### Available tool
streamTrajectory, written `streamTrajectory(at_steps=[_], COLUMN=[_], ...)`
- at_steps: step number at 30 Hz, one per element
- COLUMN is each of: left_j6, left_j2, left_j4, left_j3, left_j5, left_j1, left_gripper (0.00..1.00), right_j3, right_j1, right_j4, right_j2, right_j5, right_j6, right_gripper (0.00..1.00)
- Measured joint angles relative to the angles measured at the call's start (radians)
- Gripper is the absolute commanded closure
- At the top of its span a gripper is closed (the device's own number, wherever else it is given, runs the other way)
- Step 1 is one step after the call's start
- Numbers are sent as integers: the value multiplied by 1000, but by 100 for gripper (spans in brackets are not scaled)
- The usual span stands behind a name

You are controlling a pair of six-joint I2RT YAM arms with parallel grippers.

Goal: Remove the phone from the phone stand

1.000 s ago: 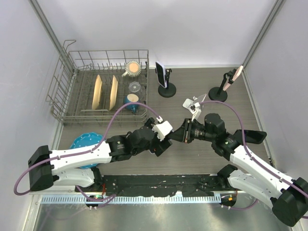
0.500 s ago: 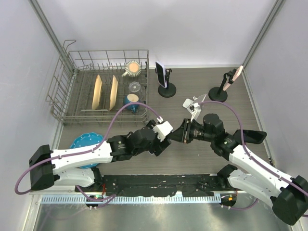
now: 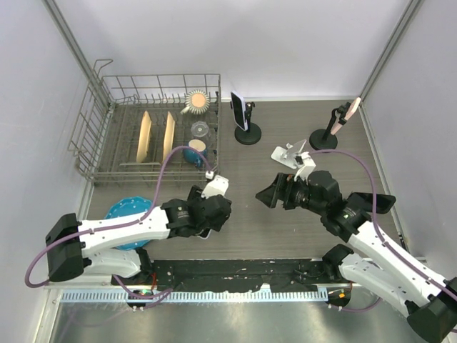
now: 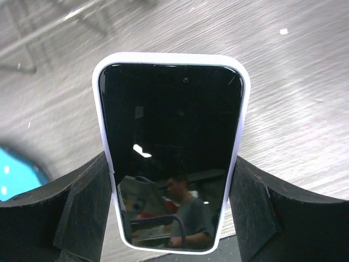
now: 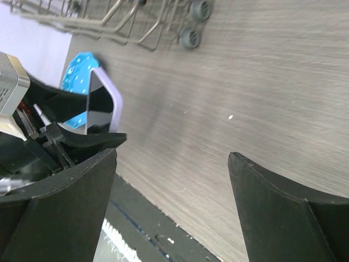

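Status: the phone (image 4: 172, 136), in a white case with its dark screen towards the wrist camera, sits upright in the left claw (image 4: 172, 164). The fingers (image 4: 87, 196) press on both long edges, about halfway up the case. The left claw is closed on it at a wide setting, as wide as the case. The right claw (image 5: 173, 154) stands wide open and holds nothing. It points at bare tabletop, with a clear gap between it and the phone.

From above, the left claw hangs over the middle of the tabletop (image 3: 243, 236), near the dish rack (image 3: 153, 77) and the blue plate (image 3: 123, 209). Two stands, one black (image 3: 248, 133) and one to the right (image 3: 323, 139), are well apart at the far side.

I judge the phone to be off its stand, so the step in hand is to set it down.

Procedure:
1. I keep the right claw open and draw it back, clear of the left arm's path.
2. I pick bare tabletop away from the rack's wheels and the plate.
3. I tilt the left wrist until the phone's back faces the surface, then lower it slowly.
4. I open the claw only when the case rests flat.

Caution: the grip is on smooth edges, so a quick wrist turn may let the case slide.
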Motion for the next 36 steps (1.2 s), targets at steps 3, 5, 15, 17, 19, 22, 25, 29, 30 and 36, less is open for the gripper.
streamTrajectory(at_steps=[3, 5, 15, 17, 19, 22, 25, 29, 30, 36], left_j6=[-119, -173, -283, -289, -291, -293, -294, -294, -294, -295], left_j2=[1, 1, 2, 10, 24, 49, 65, 66, 66, 66], left_j4=[-80, -106, -103, -95, -75, -50, -30, -13, -10, 11], left_j3=[-13, -33, -188, -192, -192, -192, -199, -215, -219, -231], left_j5=[-27, -37, 14, 27, 44, 69, 93, 111, 115, 124], left_j1=[32, 55, 238, 248, 254, 256, 256, 256, 256, 256], left_gripper=[94, 94, 87, 82, 79, 70, 59, 50, 48, 37], right_j3=[8, 8, 8, 8, 8, 8, 8, 8, 8, 8], right_j1=[0, 0, 0, 0, 0, 0, 0, 0, 0, 0], right_j4=[-48, -77, -192, -203, -214, -232, -241, -246, -247, -248], right_j2=[-49, -82, -259, -270, -270, -270, -270, -277, -283, -296], right_j5=[97, 157, 365, 387, 402, 416, 427, 439, 442, 459], right_j6=[-12, -14, -18, -20, -22, -27, -32, -35, -36, -36], right_gripper=[11, 11, 11, 11, 11, 11, 11, 11, 11, 11])
